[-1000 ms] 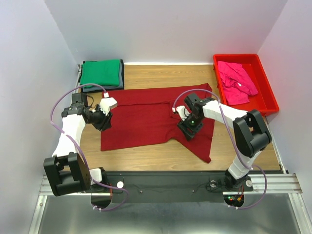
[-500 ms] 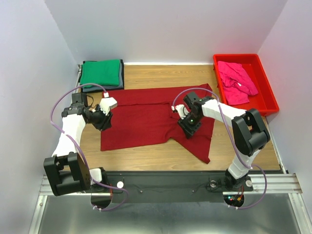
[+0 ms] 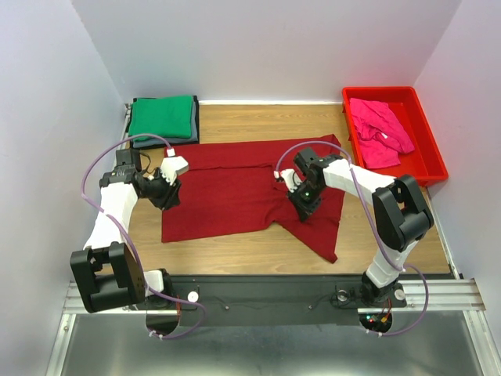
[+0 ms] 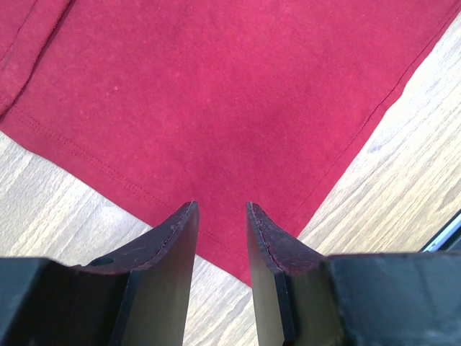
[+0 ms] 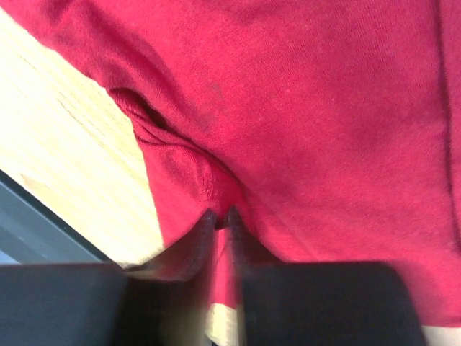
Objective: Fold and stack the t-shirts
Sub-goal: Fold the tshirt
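Maroon tee (image 3: 227, 196) spread on the table (image 3: 258, 117). R gripper (image 5: 218, 214) pinched onto a bunched fold of it, so imo lift slow and keep it taut. L gripper (image 4: 221, 207) half-open over the hem corner, empty.

Bright, even overhead light leaves faint shadows on the table (image 3: 235, 247). In the right wrist view, the fingers (image 5: 184, 252) and the shirt (image 5: 216, 180) nearest them are blurred.

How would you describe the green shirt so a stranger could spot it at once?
Look to the far left corner of the table. The green shirt lies folded there on a grey shirt. It is the only green thing: the maroon shirt is spread mid-table, the pink shirt crumpled in the red tray.
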`<state>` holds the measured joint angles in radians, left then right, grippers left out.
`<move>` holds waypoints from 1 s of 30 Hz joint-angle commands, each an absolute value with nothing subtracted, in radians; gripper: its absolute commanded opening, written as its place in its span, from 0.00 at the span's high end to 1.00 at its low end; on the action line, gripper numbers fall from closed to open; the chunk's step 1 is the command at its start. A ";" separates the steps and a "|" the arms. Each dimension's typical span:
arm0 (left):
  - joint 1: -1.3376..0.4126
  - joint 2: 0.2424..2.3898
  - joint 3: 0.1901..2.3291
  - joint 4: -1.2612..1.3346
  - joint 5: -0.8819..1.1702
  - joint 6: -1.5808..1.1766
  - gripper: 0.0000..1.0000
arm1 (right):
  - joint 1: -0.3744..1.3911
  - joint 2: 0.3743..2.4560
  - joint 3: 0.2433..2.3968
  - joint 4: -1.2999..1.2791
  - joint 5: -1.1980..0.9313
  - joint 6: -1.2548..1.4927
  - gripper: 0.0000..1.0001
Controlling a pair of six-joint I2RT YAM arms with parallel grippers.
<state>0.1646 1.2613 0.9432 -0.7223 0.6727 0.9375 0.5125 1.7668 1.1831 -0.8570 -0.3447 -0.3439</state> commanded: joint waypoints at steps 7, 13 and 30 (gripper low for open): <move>0.163 1.250 0.971 -0.733 0.696 0.954 0.57 | 0.668 1.660 1.252 -0.930 -0.480 -0.373 0.99; 0.163 1.256 0.974 -0.735 0.693 0.948 0.56 | 0.791 1.719 1.221 -0.931 -0.462 -0.397 0.84; 0.164 1.227 0.925 -0.833 0.706 1.077 0.54 | 0.793 1.358 0.896 -1.048 -0.163 -0.514 0.38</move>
<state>0.1650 1.2610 0.9424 -0.7845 0.6945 1.0286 0.8200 1.3670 0.9703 -0.9882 -0.2935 -0.4751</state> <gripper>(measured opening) 0.462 0.633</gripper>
